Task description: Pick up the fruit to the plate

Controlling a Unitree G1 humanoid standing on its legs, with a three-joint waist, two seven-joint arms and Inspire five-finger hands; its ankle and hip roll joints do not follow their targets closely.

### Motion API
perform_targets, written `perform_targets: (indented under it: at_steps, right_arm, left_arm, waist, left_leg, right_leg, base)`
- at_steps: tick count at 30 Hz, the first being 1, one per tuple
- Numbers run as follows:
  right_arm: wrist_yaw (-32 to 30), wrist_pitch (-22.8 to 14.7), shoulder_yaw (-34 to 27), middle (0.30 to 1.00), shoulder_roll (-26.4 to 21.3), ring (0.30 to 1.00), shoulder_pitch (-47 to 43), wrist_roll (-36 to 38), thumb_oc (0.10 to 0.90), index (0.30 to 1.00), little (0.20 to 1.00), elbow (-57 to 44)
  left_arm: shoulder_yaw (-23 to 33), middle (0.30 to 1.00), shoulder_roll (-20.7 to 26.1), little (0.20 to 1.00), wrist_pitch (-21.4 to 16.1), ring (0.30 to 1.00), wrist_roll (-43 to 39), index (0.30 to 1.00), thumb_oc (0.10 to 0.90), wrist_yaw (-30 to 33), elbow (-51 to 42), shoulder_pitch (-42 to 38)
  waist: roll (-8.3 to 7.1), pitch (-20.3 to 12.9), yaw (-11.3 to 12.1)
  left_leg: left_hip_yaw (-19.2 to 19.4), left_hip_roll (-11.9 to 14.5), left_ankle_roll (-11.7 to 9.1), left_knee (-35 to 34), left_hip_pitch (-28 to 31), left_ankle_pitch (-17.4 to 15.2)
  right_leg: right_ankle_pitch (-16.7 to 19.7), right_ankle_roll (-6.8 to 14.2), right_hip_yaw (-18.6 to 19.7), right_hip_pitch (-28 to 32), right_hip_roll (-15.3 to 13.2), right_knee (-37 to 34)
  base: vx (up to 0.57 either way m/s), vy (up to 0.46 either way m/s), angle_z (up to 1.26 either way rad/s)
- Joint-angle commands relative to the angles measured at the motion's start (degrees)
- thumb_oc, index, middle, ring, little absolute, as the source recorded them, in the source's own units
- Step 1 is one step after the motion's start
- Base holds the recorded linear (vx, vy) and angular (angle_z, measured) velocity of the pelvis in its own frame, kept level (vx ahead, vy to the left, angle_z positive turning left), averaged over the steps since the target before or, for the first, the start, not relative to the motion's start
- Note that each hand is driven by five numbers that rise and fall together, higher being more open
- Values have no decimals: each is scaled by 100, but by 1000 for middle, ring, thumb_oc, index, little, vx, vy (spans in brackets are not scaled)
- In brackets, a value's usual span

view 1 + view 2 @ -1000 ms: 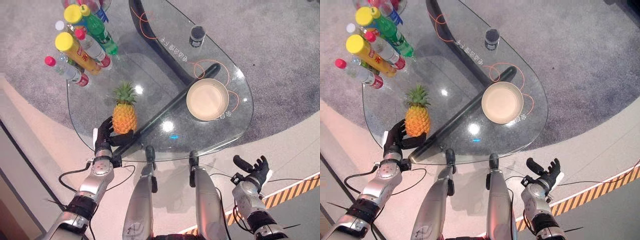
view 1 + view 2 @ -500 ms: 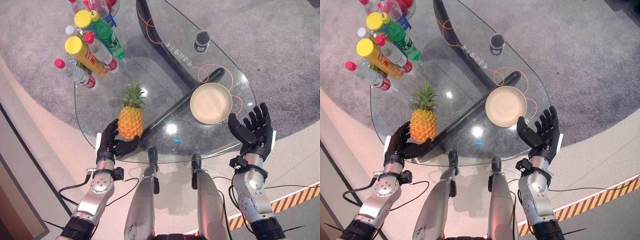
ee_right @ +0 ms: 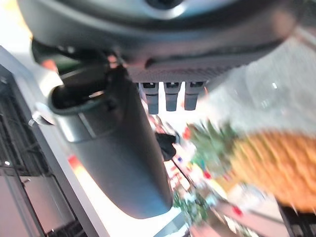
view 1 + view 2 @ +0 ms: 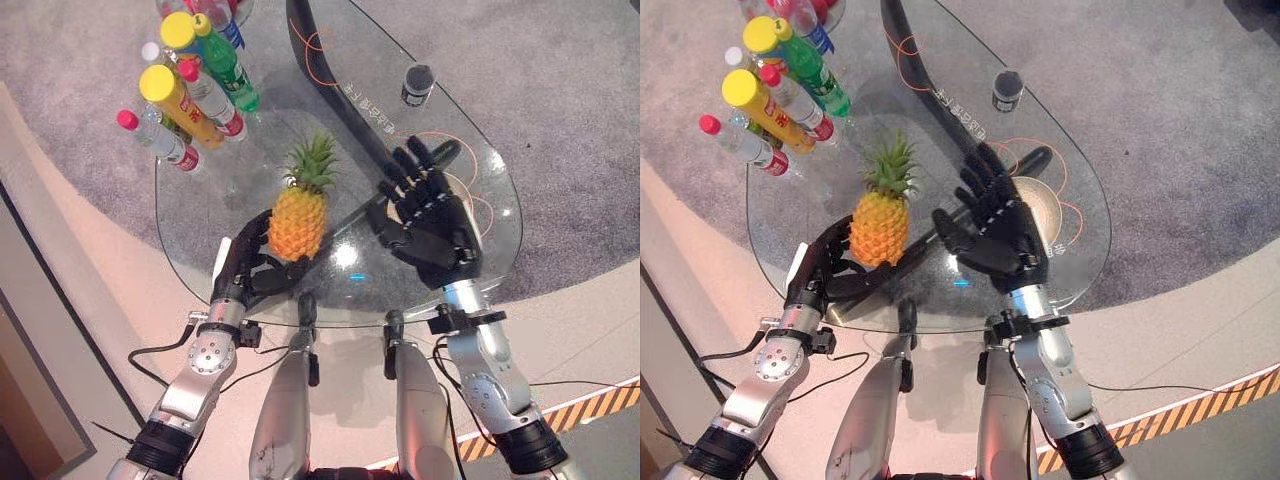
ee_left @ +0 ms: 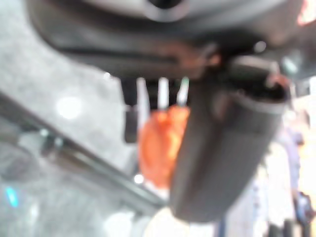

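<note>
The left hand (image 4: 247, 270) has its fingers and thumb curled round the lower part of the pineapple (image 4: 298, 220), holding it upright above the near left part of the glass surface (image 4: 200, 200), its green crown pointing up and away. The right hand (image 4: 432, 222) is spread flat, fingers straight, palm turned toward the fruit and just beside it without touching. That hand hangs over the cream plate (image 4: 1048, 208), hiding most of it. At the far left of the surface stands a cluster of bottles (image 4: 190, 95) with yellow, red and white caps, one of them green. A small dark cup (image 4: 417, 83) sits at the far right edge.
</note>
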Motion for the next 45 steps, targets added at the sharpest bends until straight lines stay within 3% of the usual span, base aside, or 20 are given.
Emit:
perform_targets:
  at_steps: [1,10,16,19,27,37,45]
  right_arm:
    - [-12,-298,-18,900,187,900,-461,274,800,900,900,-391]
    - [-578,-504,127,900,273,900,-630,353,800,900,900,23]
    - [-1406,-733,53,900,380,900,-607,-63,800,900,900,180]
    - [-1526,-753,-15,900,430,900,-544,-140,800,900,900,159]
    - [-1255,-575,53,900,410,900,-501,85,800,900,900,86]
    - [-337,-253,225,900,226,900,-671,380,800,900,900,-14]
    - [120,-274,299,900,47,900,-950,411,800,900,900,5]
  left_arm:
    - [114,300,340,200,-810,300,254,300,100,-66,-1154,-420]
    - [-47,300,491,200,-891,300,502,300,100,121,-1342,-588]
    - [0,300,503,200,-917,300,463,300,100,156,-1387,-527]
    - [14,300,471,200,-919,300,505,300,100,200,-1417,-489]
    - [55,300,450,200,-911,300,596,300,100,40,-1453,-426]
    - [-135,300,599,200,-692,300,562,300,100,-595,-1447,-496]
    - [-430,300,710,200,-468,300,460,300,100,-916,-1252,-677]
  waist:
    - [-311,-63,-41]
    - [-255,-63,16]
    - [-209,-63,34]
    - [-200,-63,31]
    - [-196,-63,36]
    - [-203,-63,48]
    - [-241,-63,42]
  left_leg:
    - [-41,-360,264,1486,-190,-699]
    - [-81,-405,259,1502,-184,-680]
    - [-62,-398,263,1475,-138,-659]
    - [-65,-419,280,1453,-132,-674]
    - [-69,-428,291,1426,-106,-669]
    - [-78,-451,296,1481,-160,-699]
    - [-67,-445,295,1593,-260,-747]
  right_leg:
    - [1203,-109,-570,654,-19,-1326]
    - [1190,-122,-622,677,-63,-1319]
    - [1181,-134,-633,703,-88,-1317]
    - [1187,-129,-620,696,-92,-1322]
    - [1189,-133,-596,696,-92,-1329]
    - [1191,-119,-595,654,-101,-1291]
    - [1204,-88,-617,560,-117,-1228]
  base:
    - [0,0,0]
    - [2,3,1]
    - [12,20,2]
    - [2,7,1]
    - [3,5,1]
    - [0,0,0]
    - [0,0,0]
